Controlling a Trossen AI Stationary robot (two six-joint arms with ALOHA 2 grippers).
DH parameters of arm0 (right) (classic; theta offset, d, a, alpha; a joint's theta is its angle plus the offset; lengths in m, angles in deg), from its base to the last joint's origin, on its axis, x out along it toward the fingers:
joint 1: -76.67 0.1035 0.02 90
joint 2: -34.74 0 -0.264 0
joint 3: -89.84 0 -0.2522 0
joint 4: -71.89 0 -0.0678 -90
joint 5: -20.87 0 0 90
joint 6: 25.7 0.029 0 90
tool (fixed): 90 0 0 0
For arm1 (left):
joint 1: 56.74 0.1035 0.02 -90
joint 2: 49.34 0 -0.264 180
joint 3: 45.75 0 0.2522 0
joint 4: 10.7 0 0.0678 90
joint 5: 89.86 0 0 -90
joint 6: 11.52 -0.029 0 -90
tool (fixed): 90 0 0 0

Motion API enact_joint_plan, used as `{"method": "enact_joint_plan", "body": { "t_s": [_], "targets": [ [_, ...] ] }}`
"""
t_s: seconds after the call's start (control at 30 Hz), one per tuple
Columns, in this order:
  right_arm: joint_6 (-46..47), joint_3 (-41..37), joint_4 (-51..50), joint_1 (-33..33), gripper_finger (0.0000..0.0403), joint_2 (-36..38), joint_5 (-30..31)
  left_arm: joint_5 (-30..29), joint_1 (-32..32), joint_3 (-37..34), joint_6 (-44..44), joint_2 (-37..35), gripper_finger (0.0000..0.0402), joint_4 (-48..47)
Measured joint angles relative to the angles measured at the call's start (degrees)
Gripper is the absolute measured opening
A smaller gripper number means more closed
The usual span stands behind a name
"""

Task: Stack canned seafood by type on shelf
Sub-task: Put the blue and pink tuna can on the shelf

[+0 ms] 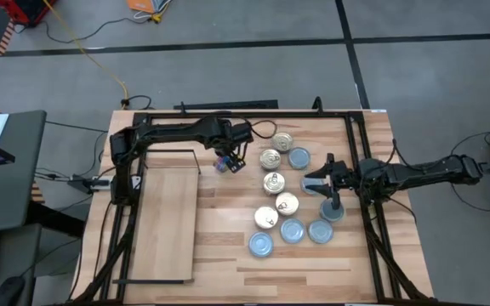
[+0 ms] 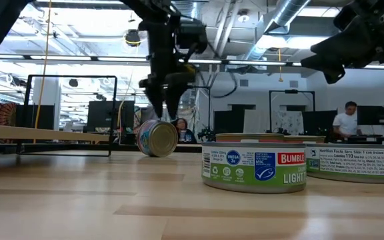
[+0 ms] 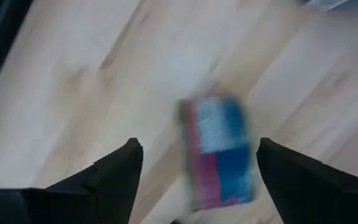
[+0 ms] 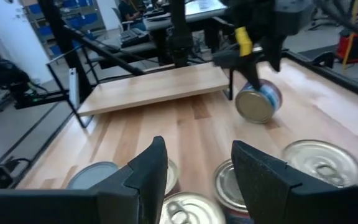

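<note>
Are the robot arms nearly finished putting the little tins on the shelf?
Not nearly. The flat pale wooden shelf holds no tins yet. One small round tin with a red and blue label lies on its side on the slatted wooden table, under the open left gripper, near the shelf. The other gold-topped and blue-silver-topped tins sit in a bunch. The right gripper hovers over them, holding nothing.

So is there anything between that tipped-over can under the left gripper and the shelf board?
Nothing visible. The can lies on its side below the open left gripper, with bare tabletop between it and the shelf.
</note>
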State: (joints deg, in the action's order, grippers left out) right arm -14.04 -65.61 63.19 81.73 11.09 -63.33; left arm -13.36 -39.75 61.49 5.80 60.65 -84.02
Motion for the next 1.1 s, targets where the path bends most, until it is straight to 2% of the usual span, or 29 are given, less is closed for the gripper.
{"method": "enact_joint_plan", "body": {
  "t_s": [0.1, 0.2, 0.53, 0.7, 0.83, 0.97, 1.1],
  "targets": [
    [0.70, 0.00, 0.02, 1.88, 0.0205, -0.03, 0.00, 0.07, 0.53, 0.02, 0.05, -0.13, 0.0303, 0.05],
    [1.41, 0.00, 0.05, 3.38, 0.0205, -0.25, 0.00, 2.96, 0.40, 0.02, 0.11, -0.11, 0.0303, 0.08],
    [2.44, 0.00, 1.18, 6.38, 0.0205, -2.83, 0.39, 1.28, -1.16, 0.07, 1.30, 3.76, 0.0307, 0.78],
    [2.45, 0.00, 1.65, 6.99, 0.0205, -4.23, 0.79, 3.21, -1.30, 0.04, 1.38, 4.89, 0.0307, -0.55],
    [2.41, -0.02, 1.97, 6.91, 0.0205, -4.18, 1.03, 5.28, -1.55, 0.04, -1.39, 5.19, 0.0267, -2.01],
    [2.01, -0.02, 2.44, 6.90, 0.0205, -4.20, 1.16, 6.41, -2.89, 0.44, -5.05, 5.22, 0.0191, -3.52],
    [1.97, -0.02, 2.96, 6.90, 0.0205, -4.20, 1.18, 7.30, -4.96, 0.50, -8.65, 5.22, 0.0184, -3.60]
  ]
}}
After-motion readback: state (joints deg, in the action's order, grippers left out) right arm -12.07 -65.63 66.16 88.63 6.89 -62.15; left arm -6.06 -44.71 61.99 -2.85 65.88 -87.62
